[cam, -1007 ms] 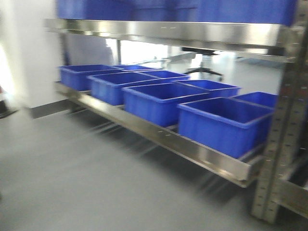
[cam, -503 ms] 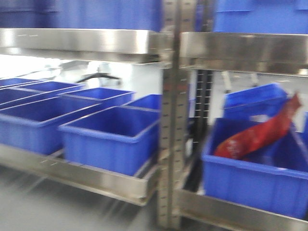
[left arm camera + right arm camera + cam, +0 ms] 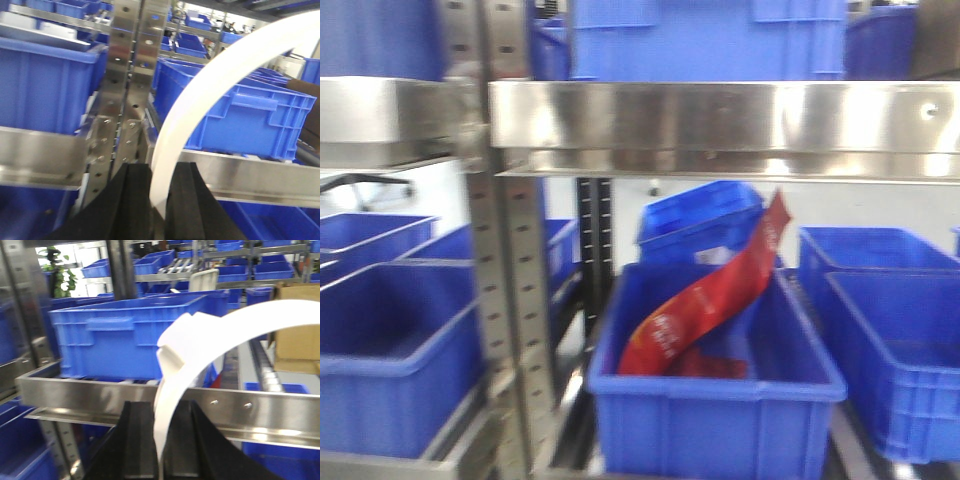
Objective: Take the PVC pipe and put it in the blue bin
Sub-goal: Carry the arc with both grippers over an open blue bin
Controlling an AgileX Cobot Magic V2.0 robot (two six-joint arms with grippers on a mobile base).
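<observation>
Front view has swung right: the upright post (image 3: 505, 300), mid-frame half a second ago, now sits left, and the blue bin (image 3: 715, 430) holding the red bag (image 3: 710, 300) is centred under the shelf beam (image 3: 720, 115). More blue bins flank it on both sides.

Left wrist view: left gripper (image 3: 159, 200) is clamped on the PVC pipe (image 3: 200, 95). The white pipe's lower end is pinched between the two black fingers (image 3: 132, 200); from there it rises and arcs to the upper right, across the rack and the blue crates behind.

Right wrist view: right gripper (image 3: 159, 440) grasps a white PVC pipe (image 3: 210, 340) the same way, its end squeezed between the fingers (image 3: 137, 440), curving up and off to the right in front of a steel beam. A collar-like step shows near the bend. Cannot tell whether both grippers hold one length or two.
</observation>
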